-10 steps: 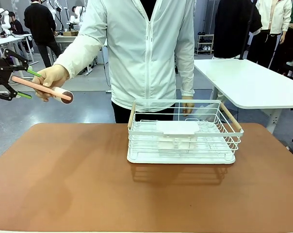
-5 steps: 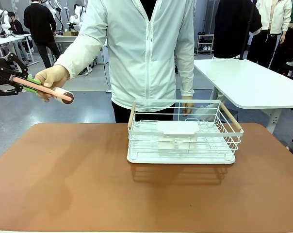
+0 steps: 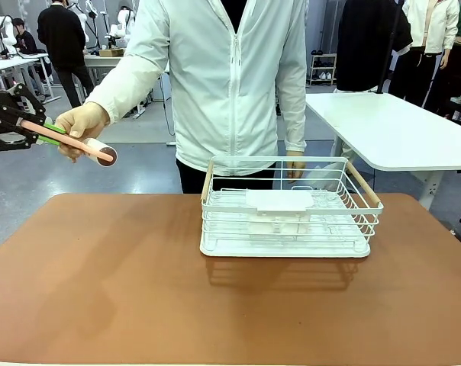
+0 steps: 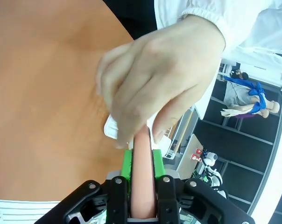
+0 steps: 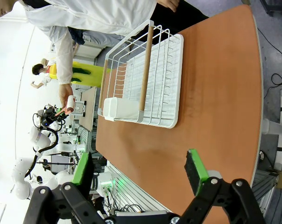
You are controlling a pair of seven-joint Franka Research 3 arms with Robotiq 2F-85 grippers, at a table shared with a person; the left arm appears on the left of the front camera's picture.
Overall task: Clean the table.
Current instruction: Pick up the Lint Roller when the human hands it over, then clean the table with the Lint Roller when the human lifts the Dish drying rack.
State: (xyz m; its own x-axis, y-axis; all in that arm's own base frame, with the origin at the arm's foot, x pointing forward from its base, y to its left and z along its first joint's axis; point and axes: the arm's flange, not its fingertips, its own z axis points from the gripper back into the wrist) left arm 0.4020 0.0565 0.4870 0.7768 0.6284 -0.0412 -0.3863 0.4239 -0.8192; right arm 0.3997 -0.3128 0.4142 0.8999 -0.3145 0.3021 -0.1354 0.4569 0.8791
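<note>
The reddish-brown table (image 3: 101, 282) spreads across the front view. Above its far left corner a person's hand (image 3: 82, 122) holds out a roller with a pink handle and a white roll (image 3: 102, 152). My left gripper (image 3: 43, 130) is shut on the free end of that handle. In the left wrist view the green pads (image 4: 126, 161) clamp the pink handle (image 4: 142, 177), and the person's hand (image 4: 159, 88) still grips it just beyond, over the table (image 4: 38, 93). My right gripper (image 5: 138, 170) hangs open above the table (image 5: 215, 102), with nothing between its fingers.
A white wire rack (image 3: 288, 210) with wooden handles stands on the far middle of the table, also the rack (image 5: 150, 79) in the right wrist view. The person stands behind it. A white-topped table (image 3: 398, 130) is at the back right.
The left gripper's jaws were open around the pink handle one second ago and have closed on it. The person's hand and the roller have stayed nearly in place.
</note>
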